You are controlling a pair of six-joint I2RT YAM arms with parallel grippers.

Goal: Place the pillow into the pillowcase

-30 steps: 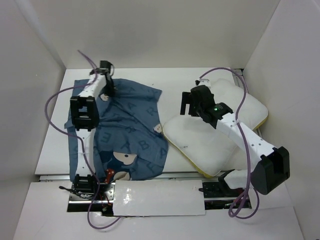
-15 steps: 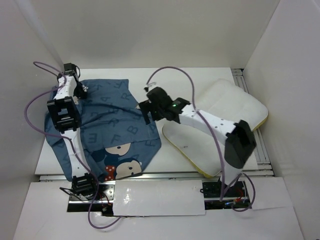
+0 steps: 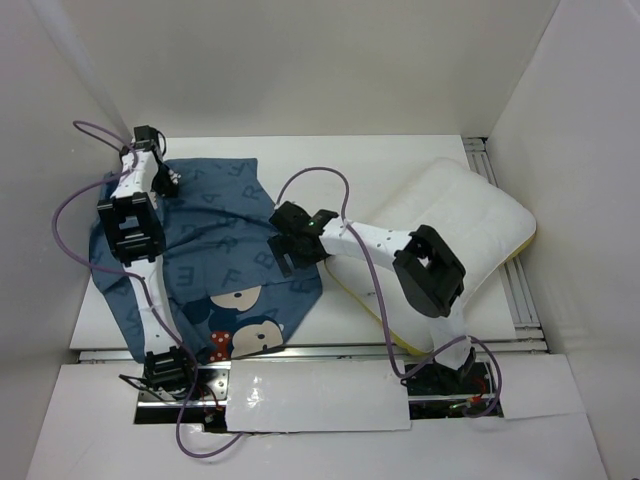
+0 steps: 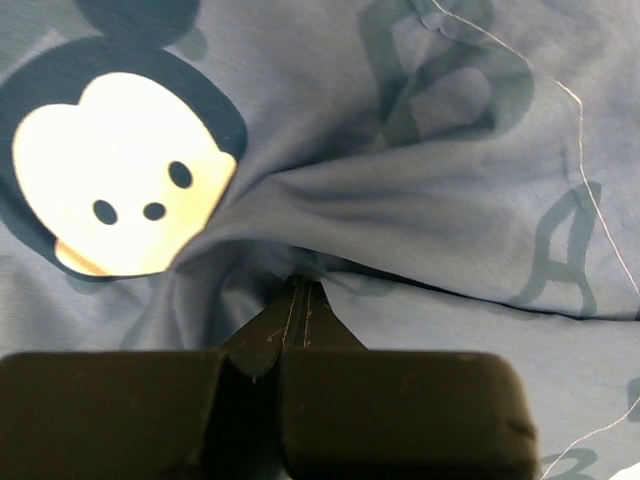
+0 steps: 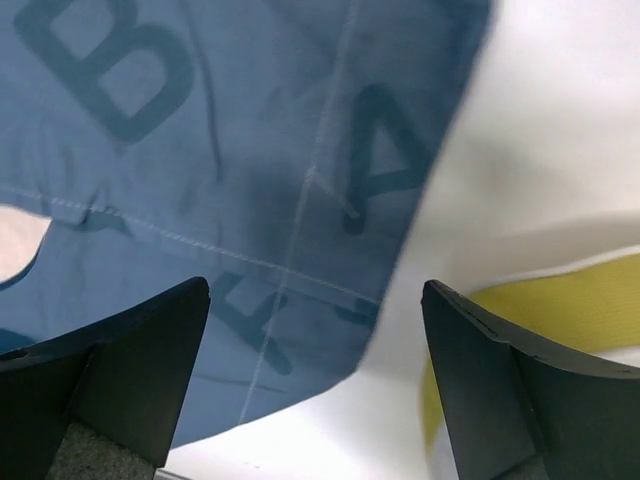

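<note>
The blue pillowcase [image 3: 230, 250] with letters and mouse faces lies spread on the left half of the table. My left gripper [image 3: 168, 182] is at its far left corner, shut on a bunched fold of the pillowcase [image 4: 450, 200] beside a mouse face [image 4: 115, 190]. The white pillow [image 3: 470, 225] lies to the right, angled, with its yellow band toward the front. My right gripper [image 3: 283, 243] hovers open over the right edge of the pillowcase [image 5: 200, 150]. Nothing sits between its fingers, and the pillow's yellow band [image 5: 560, 305] shows by the right finger.
White walls close in on the left, back and right. A metal rail [image 3: 520, 290] runs along the table's right side by the pillow. A white board [image 3: 320, 395] covers the near edge between the arm bases. Purple cables loop above both arms.
My left gripper has pulled the pillowcase left, toward the wall. My right arm has swung left from above the pillow to the pillowcase's right edge.
</note>
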